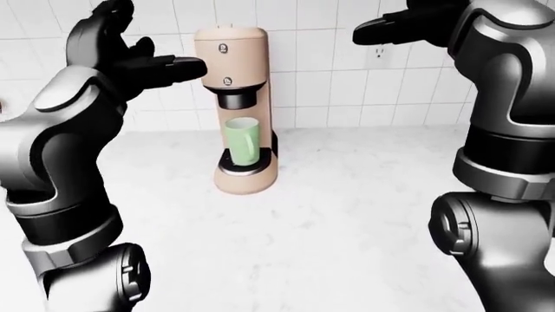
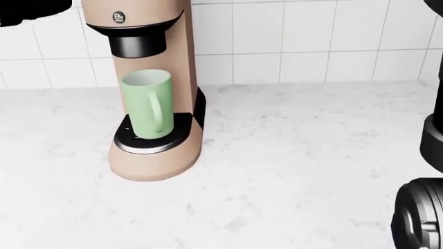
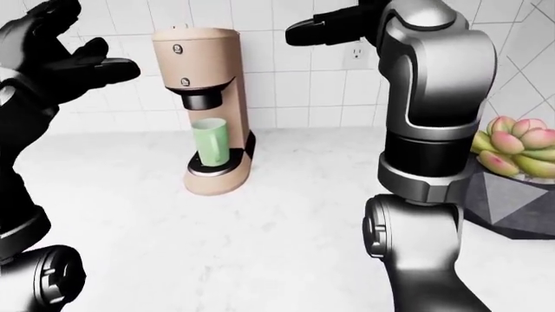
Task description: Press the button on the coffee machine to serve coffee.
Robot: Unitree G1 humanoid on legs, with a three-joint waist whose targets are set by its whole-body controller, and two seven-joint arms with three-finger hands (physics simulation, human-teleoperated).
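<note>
Tan plastic forms the coffee machine [image 1: 240, 110], a tall upright column standing on the white marble tabletop [image 1: 347, 195] against the tiled wall [image 1: 321, 78]. Its button [image 1: 226, 47] is sitting near the top of the machine, facing the robot, with a second small round mark lower down. A green mug [image 1: 243, 142] is waiting under the spout, handle toward the robot. The left hand [image 1: 143, 58] is hovering with fingers spread and grasping nothing, just left of the machine at button height, the nearer hand. The right hand [image 1: 408, 23] is raised well right of the machine, also unclenched and empty. A succulent [image 3: 512, 146] is sitting far right.
</note>
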